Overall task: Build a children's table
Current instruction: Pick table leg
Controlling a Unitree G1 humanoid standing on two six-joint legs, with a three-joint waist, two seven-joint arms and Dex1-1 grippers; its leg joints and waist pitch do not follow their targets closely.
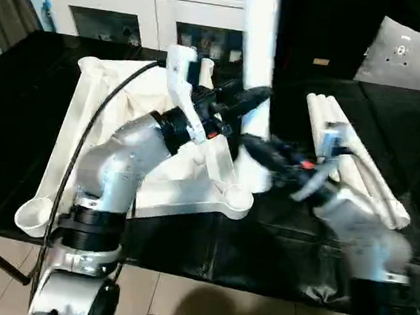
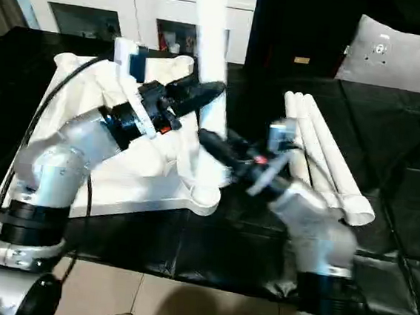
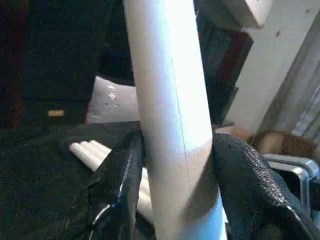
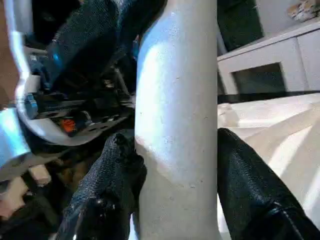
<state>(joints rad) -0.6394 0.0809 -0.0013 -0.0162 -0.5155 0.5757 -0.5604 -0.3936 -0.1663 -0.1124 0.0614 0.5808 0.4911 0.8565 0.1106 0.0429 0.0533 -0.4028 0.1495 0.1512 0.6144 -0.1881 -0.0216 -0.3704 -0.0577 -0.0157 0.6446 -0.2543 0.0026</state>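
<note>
Tabletop (image 1: 123,130) lies upside down on the left half of the black worktop (image 1: 17,146), ribbed underside up, round corner sockets showing at the near-left corner and the near-right corner (image 1: 232,198). White plastic, glossy, ribs raised in diagonal runs.

One leg (image 1: 259,50) stands upright at the tabletop's right edge, its lower end down by the near-right corner area; whether it is fully seated in a socket cannot be told, the arms hide the joint. Plain smooth white tube, top running out of view.

Left gripper (image 3: 175,165) reaches in from the left, fingers (image 3: 122,170) closed on the upright leg, one pad each side. Right gripper (image 4: 175,165) comes in from the right, lower on the same leg, fingers (image 4: 112,165) likewise clamped around it.

Right of the arms, three spare legs (image 1: 351,160) lie side by side on the worktop, touching one another, running near to far.

Judged progress: early. First leg is being set; three remain, and the table must then be turned upright. Far behind, a white cabinet (image 1: 142,13) with glass doors.
</note>
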